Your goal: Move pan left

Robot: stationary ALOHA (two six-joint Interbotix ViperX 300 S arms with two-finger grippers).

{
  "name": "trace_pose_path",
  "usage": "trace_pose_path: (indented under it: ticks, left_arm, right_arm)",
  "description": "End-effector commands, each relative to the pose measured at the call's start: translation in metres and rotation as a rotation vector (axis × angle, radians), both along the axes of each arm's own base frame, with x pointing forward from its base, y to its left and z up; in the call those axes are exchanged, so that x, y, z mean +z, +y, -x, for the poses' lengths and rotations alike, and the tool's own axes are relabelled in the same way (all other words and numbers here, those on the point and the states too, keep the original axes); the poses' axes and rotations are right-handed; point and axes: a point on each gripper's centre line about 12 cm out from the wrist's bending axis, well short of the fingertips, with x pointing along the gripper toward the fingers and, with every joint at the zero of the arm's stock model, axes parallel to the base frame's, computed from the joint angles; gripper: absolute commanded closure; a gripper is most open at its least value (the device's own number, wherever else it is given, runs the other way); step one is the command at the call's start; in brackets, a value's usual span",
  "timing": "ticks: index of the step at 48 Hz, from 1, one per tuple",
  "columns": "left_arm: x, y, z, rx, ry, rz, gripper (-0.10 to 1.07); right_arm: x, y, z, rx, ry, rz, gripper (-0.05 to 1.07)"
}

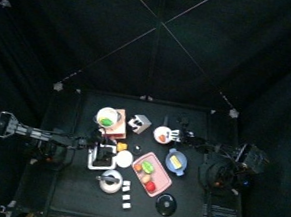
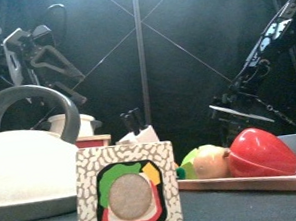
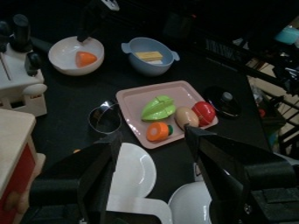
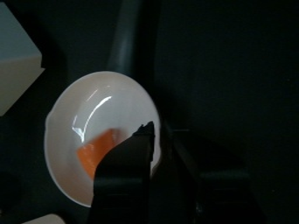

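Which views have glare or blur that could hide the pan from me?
Right wrist view: the pan is close and soft-focused, a pale sheen streaks its white inside, and the dark hand shadows part of its orange piece. Left wrist view: the pan sits far off but evenly lit. Top view: everything is tiny under dim light. Front view: the kettle and a box fill the foreground; I cannot make out the pan.

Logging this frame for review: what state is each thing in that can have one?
pan: upright, orange piece inside.
blue bowl: upright, yellow piece inside.
pink tray: flat, loaded with toy vegetables.
kettle: upright, handle raised.
left claw: open, empty.
right claw: over the pan.
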Motion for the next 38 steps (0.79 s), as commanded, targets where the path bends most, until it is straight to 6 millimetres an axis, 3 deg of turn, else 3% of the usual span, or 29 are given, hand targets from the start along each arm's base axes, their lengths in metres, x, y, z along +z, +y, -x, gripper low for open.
trace_pose_path:
  ticks: [1, 14, 29, 38]
  left_arm:
    - [0.005, 0.001, -0.002, 0.002, -0.017, -0.001, 0.04]
    - [0.005, 0.001, -0.002, 0.002, -0.017, -0.001, 0.04]
    - [0.004, 0.001, -0.002, 0.002, -0.014, -0.001, 0.04]
    - [0.003, 0.001, -0.001, 0.002, -0.012, -0.001, 0.04]
  right_arm:
    - [0.010, -0.003, -0.006, 0.006, -0.028, 0.020, 0.38]
    - [0.009, -0.001, 0.000, -0.009, -0.007, 0.018, 0.34]
    - [0.026, 0.000, -0.001, -0.007, -0.045, 0.047, 0.34]
    - [0.026, 0.001, 0.000, -0.003, -0.042, 0.049, 0.34]
